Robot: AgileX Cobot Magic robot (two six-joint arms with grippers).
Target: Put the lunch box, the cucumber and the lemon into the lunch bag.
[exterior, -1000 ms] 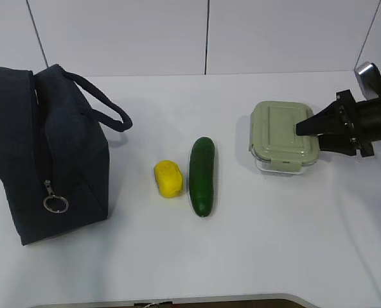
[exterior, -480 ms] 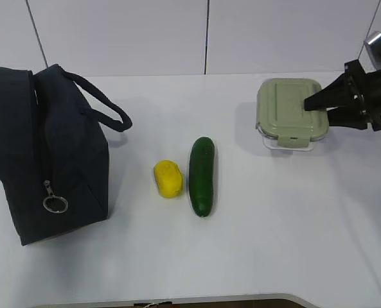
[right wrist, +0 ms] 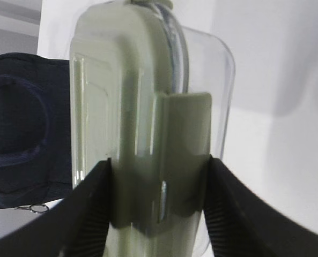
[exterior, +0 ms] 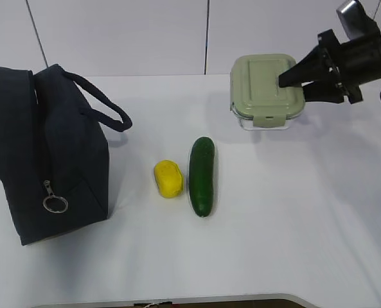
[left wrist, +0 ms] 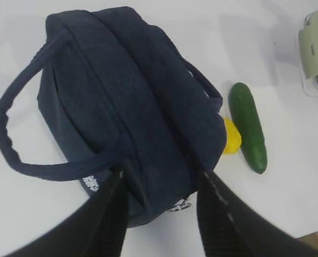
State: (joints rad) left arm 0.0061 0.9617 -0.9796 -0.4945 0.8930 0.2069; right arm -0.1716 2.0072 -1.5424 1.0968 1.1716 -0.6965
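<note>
My right gripper (exterior: pixel 288 82) is shut on the right end of the lunch box (exterior: pixel 264 90), a clear container with a sage-green lid, and holds it in the air over the table's back right. In the right wrist view the box (right wrist: pixel 132 107) fills the space between the two fingers (right wrist: pixel 89 203). The cucumber (exterior: pixel 202 174) and the yellow lemon (exterior: pixel 168 178) lie side by side at the table's middle. The navy lunch bag (exterior: pixel 49 154) stands at the left. My left gripper (left wrist: pixel 161 176) hangs open above the bag (left wrist: pixel 126 107), with nothing between its fingers, and does not show in the exterior view.
The bag's silver ring pull (exterior: pixel 55 203) hangs on its near side and its loop handle (exterior: pixel 106 109) sticks out to the right. The white table (exterior: pixel 293 218) ends at a front edge near the bottom of the exterior view. A white wall stands behind.
The right gripper has lifted the lunch box off the table and carried it upward and to the left. Bag, lemon and cucumber have not moved.
</note>
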